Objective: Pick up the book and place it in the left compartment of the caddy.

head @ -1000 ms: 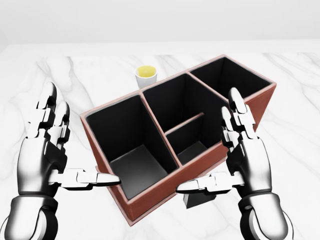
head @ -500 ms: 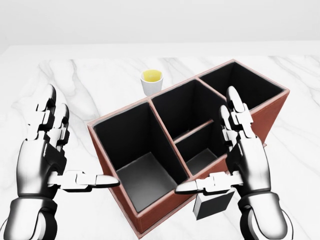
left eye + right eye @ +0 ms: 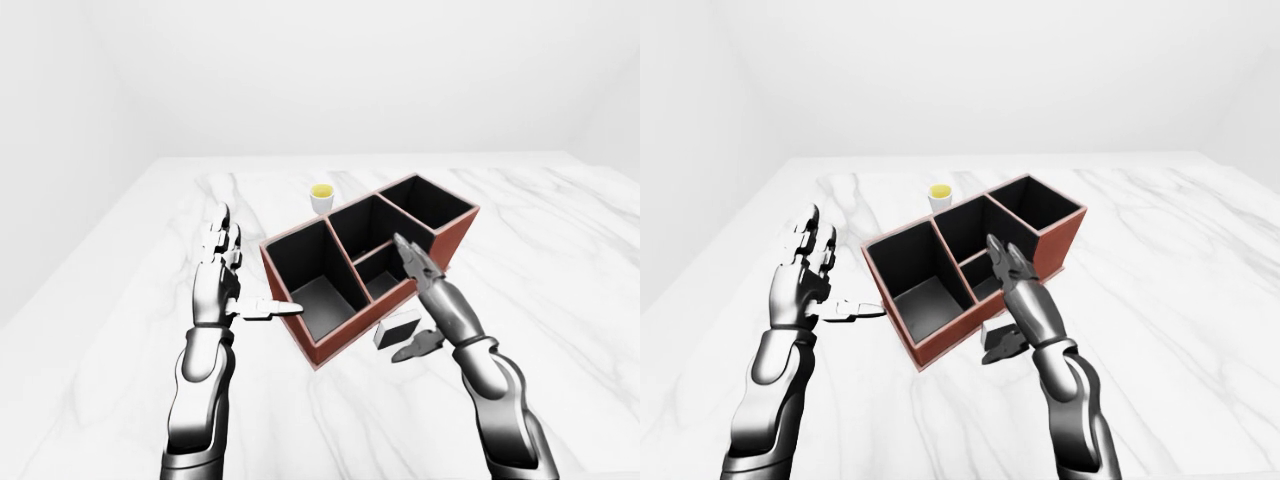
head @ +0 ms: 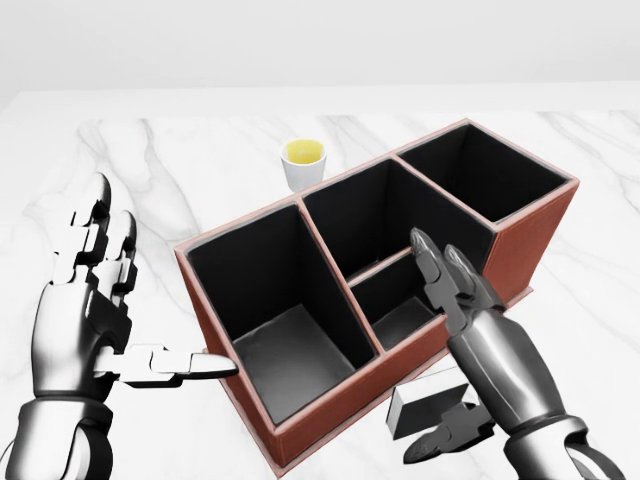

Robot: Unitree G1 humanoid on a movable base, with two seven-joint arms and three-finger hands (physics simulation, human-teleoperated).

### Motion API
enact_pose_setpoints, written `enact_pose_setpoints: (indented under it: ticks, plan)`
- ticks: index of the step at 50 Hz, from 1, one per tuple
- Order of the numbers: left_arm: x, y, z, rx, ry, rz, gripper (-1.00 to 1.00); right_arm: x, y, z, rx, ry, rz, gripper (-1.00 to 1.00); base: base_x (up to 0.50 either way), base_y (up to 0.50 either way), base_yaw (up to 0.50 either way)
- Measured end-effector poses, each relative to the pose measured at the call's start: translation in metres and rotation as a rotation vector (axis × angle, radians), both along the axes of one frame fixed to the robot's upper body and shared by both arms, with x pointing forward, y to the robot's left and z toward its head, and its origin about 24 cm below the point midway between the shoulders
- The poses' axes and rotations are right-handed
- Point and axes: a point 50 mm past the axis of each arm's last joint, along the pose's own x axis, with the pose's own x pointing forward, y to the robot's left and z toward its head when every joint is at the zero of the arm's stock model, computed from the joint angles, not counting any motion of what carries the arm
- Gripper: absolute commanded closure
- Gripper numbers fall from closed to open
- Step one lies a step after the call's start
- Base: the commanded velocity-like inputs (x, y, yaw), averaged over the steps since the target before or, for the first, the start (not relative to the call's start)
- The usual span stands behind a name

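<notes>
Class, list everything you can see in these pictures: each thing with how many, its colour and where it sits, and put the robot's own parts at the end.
Table: one, white marble with grey veins, fills the head view beneath everything.
Caddy: one, reddish-brown outside and black inside, centre of the head view, set at a slant; four compartments, all empty.
Cup: one, white with yellow contents, on the table just above the caddy's upper wall.
Book: one, dark with a white edge, on the table against the caddy's lower wall, at lower right.
Left hand: one, silver and black, left of the caddy, fingers spread open.
Right hand: one, silver and black, lower right, fingers open near the book.
</notes>
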Motion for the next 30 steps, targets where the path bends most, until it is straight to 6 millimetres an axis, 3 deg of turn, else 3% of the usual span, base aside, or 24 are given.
enact_pose_setpoints:
  ticks: [17,30]
  plan:
    - [0.000,0.000,0.000,0.000,-0.001,0.000,-1.00,-0.007,-0.015,-0.032,-0.389,0.125,-0.119,-1.00,0.00,0.00,0.00]
    - [-0.001,0.000,-0.001,-0.001,0.005,0.000,-1.00,-0.004,-0.011,-0.047,-0.538,0.157,-0.120,-1.00,0.00,0.00,0.00]
